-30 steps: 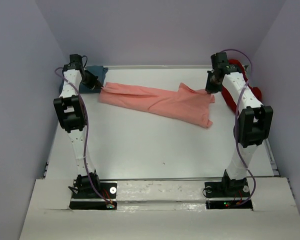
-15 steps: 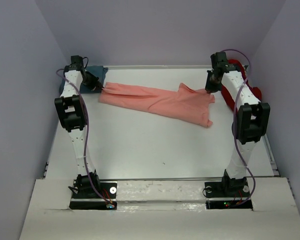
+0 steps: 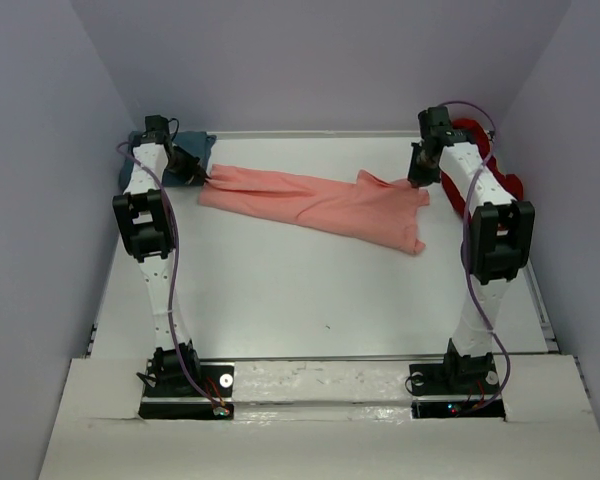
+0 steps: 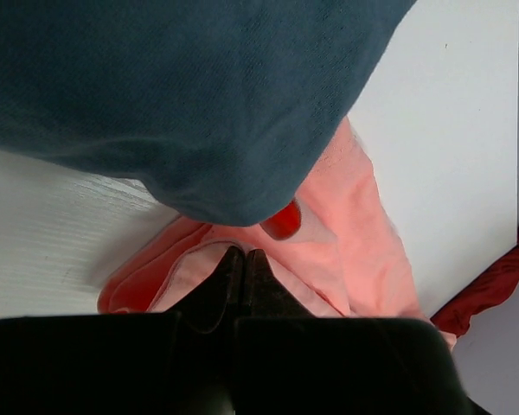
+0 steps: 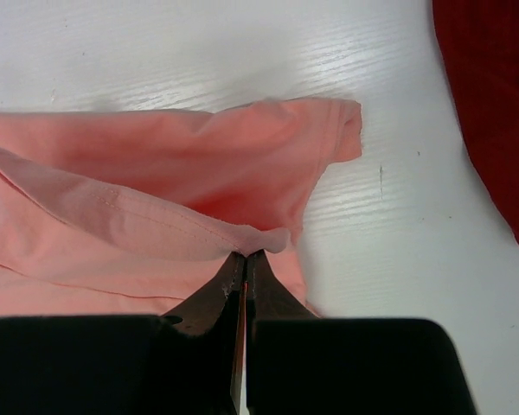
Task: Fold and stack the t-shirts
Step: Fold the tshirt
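- Top view: the salmon-pink t-shirt [image 3: 315, 205] is lying on the white desk [image 3: 280, 300], in the upper half of the frame. It is stretching as a long band from the upper left toward the upper right.
- The left arm [image 3: 145, 215] is reaching to the left end of this band. The left jaws are standing pressed together there, and the cloth is narrowing into them.
- The right arm [image 3: 495, 235] is reaching to the right end of the band, and the right jaws are pinching the cloth there, fully closed.
- The teal t-shirt [image 3: 196, 147] is sitting in the upper left corner of the desk, partly hiding behind the left arm.
- The dark red t-shirt [image 3: 508, 186] is lying at the upper right edge, behind the right arm.
- Left wrist view: the teal cloth is filling the upper left and middle of the frame. The left jaws are showing at the bottom centre with no gap between them, and their tips are gripping the pink cloth. A piece of dark red cloth is showing at the right edge.
- Right wrist view: the right jaws are at the bottom centre, closed on a folded hem of the pink shirt. One short sleeve is lying flat toward the upper right, and the dark red cloth is occupying the upper right corner, apart from the pink one.
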### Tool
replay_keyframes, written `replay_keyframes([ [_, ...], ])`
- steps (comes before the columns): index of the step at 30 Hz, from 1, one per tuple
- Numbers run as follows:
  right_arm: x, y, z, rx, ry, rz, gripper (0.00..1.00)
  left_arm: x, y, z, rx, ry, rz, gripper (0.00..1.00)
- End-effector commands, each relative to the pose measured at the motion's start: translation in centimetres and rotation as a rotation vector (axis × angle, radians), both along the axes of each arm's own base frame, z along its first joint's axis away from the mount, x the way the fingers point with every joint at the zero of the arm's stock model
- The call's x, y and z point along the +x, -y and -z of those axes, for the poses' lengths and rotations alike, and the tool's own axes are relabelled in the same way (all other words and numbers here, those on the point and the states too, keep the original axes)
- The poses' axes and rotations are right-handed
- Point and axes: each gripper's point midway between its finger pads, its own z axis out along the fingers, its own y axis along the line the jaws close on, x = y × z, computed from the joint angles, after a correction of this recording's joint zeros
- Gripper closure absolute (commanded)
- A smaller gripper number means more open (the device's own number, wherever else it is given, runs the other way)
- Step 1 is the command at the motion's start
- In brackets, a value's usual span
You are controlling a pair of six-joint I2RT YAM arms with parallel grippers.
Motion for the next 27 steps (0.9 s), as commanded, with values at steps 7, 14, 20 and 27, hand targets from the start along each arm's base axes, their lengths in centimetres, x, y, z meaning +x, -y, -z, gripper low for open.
replay_keyframes([
  [7, 2.9, 0.2, 0.5, -0.004, 0.050, -0.004, 1.00, 1.9, -0.2, -1.9, -0.019, 0.083, -0.002, 1.00],
  [14, 3.2, 1.0, 2.2, -0.025, 0.028, 0.017, 1.00, 2.2, -0.2, -2.0, -0.021, 0.093, -0.005, 1.00],
  [20, 3.5, 1.8, 3.1, -0.041, 0.018, 0.042, 0.56, 2.4, -0.1, -2.0, -0.027, 0.101, 0.003, 0.92],
  [27, 3.2, 2.0, 2.0, -0.046, 0.038, 0.052, 0.05, 2.4, -0.5, -3.2, 0.001, 0.129, -0.005, 0.52],
])
